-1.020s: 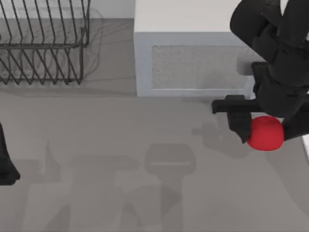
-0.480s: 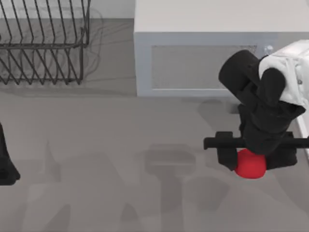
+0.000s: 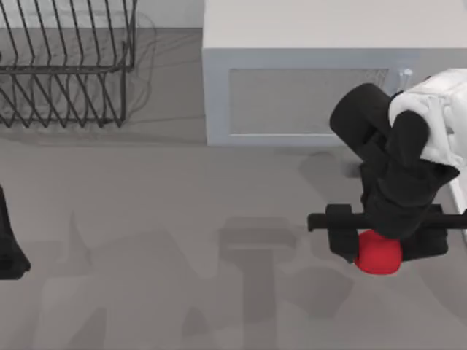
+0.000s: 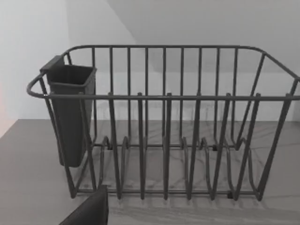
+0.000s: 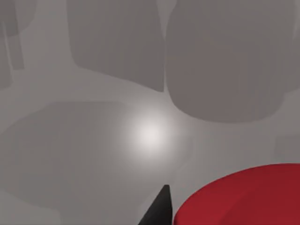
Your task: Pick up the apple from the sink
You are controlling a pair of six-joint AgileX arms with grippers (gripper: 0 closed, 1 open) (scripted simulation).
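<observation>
Right hand (image 3: 379, 244) seemingly grips apple (image 3: 378, 255).

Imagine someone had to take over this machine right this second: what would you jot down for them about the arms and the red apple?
Right gripper: at the table's right side, in front of the microwave, shut on the apple, black fingers on either side of it.
Left gripper: parked at the table's left edge, near the dish rack; idle.
Done: the apple is gripped.
Left: I can't judge from these views whether it is clear of the surface, so make sure it is set down, then let go.
</observation>
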